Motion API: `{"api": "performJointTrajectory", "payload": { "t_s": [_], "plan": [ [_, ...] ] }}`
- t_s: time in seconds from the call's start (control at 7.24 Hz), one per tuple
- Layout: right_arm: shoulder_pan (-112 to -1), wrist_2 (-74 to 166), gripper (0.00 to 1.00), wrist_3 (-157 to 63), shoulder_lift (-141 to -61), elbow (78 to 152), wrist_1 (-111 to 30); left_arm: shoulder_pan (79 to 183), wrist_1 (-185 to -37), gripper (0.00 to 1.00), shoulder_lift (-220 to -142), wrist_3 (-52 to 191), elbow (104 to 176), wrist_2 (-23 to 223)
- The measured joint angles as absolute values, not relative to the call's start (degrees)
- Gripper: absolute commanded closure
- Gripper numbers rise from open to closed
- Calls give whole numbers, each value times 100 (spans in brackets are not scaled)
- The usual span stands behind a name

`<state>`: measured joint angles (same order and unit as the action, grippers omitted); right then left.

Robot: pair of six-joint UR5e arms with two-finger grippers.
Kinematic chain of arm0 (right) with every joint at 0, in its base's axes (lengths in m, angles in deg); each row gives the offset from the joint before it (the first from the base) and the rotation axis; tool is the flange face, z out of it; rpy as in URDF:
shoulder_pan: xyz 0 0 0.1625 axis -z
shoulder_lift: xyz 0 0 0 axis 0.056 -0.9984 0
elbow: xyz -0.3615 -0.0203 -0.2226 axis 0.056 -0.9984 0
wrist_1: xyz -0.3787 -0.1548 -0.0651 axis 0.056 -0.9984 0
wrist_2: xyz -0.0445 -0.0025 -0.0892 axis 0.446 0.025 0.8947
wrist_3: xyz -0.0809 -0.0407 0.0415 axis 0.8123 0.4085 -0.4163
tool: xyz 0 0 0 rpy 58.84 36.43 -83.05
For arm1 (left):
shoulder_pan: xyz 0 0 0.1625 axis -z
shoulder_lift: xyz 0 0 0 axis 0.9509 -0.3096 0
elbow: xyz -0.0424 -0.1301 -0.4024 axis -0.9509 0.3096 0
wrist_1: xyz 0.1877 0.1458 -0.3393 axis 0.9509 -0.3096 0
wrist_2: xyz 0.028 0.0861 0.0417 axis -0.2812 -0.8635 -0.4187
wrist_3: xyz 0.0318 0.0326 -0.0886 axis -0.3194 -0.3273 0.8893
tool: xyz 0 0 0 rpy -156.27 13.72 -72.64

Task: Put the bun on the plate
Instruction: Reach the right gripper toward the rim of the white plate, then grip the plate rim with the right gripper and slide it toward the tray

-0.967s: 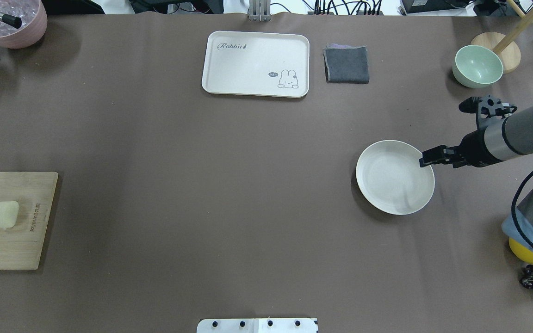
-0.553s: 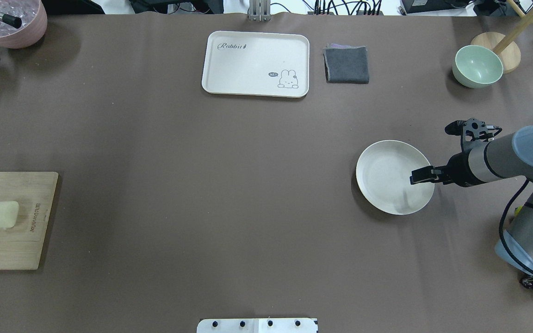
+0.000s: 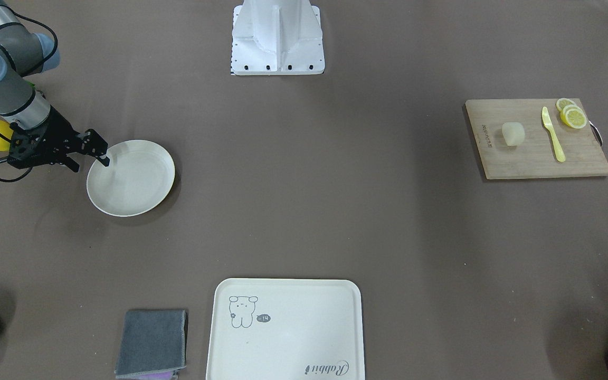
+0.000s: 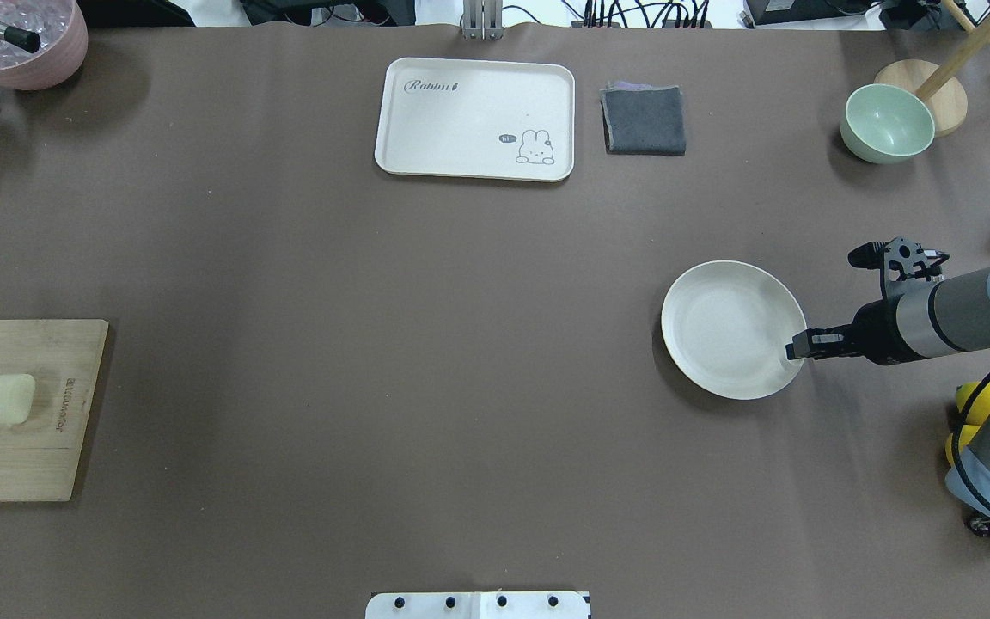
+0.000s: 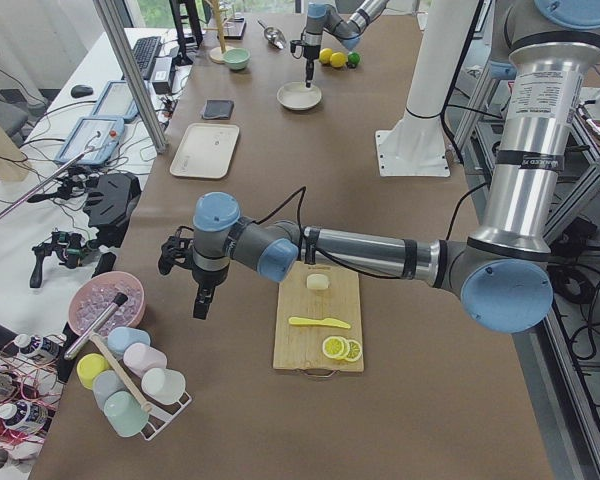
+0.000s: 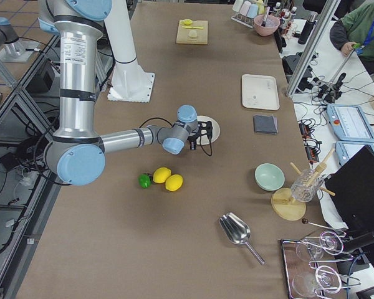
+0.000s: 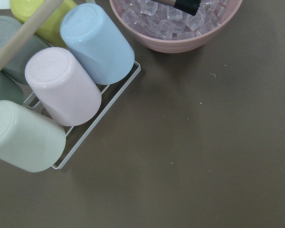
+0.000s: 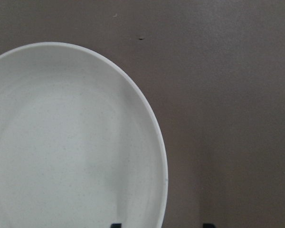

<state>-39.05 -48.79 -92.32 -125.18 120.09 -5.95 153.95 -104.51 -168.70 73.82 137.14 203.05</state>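
Cream against brown: the plate (image 4: pixel 718 331) lies toward the 3 o'clock side of the worktop (image 4: pixel 375 344) as the overhead camera sees it. My right claw (image 4: pixel 791 346) is down at its rim, just past 3 o'clock on the plate.

A second ago that claw was higher on the rim, near 2 o'clock. Then it swung in over the plate's floor, and now it has drawn back out to the edge. The plate itself has not shifted through any of this.

My wrist camera shows the claw spread moderately wide. One of the fingertips (image 8: pixel 115 226) is over the inside of the plate and the other is outside over the worktop, with the rim running between them. Nothing is pinched yet.

I read this as lining up to take the rim. The bun (image 4: pixel 9 399) is well apart, at the far 9 o'clock end, lying untouched on the wooden cutting board (image 4: pixel 31 464) exactly where it was. So the task proper has not begun. Bringing the plate nearer to the bun looks like the likely purpose, though that is a guess. If I close, the shallow rim gives little to hold, so it could slip or tip.

My left claw (image 5: pixel 202 298) hangs near the pink bowl (image 7: pixel 180 28) of ice and the rack of cups (image 7: pixel 61 95). I cannot tell whether it is wide or narrow.
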Motion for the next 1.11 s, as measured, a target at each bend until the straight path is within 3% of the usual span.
{"api": "performJointTrajectory", "payload": {
  "t_s": [0.69, 1.11],
  "plan": [
    [-3966, -4875, 100, -9631, -12391, 12250, -603, 15396, -10433, 0, -16869, 7391, 13849, 20304],
    [-3931, -4939, 100, -10787, -11251, 12399, -1303, 15372, -10437, 0, -16961, 7391, 13920, 20360]
  ]
}}
